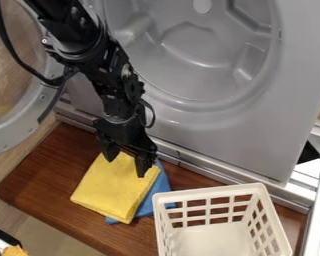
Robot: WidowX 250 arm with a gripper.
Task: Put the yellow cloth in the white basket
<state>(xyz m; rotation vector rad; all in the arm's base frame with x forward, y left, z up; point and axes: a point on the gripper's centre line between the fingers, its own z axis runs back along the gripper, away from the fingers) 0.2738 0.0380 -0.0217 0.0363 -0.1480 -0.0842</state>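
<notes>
1. The yellow cloth [114, 188] lies folded directly below the jaws and spreads from them toward the camera. The jaws stand spread at its far edge, with nothing pinched between them; whether their tips touch it, I cannot tell. Closing too high would likely gather only the top fold, or slide off, since folded fabric gives way under pressure.
2. The blue cloth [161, 187] sits partly under the yellow one, showing past the jaws on the basket side. A deep or wide bite could catch both layers and carry the wrong cloth along.
3. The gripper [126, 167] is tilted over the cloth's far end, so a grip there would probably leave the nearer part hanging. Pressing down hard could also jam the tips against the brown wooden table [48, 170].
4. The white basket [209, 191] stands nearer the camera than the jaws and to their right in the view, just beside the blue cloth. If the lift is too low, the trailing fabric may snag on the rim, drape over it, or drag the basket, which looks light.
5. Behind the jaws is the grey washer front [216, 145]. Swinging back before rising could make the arm knock it.
</notes>
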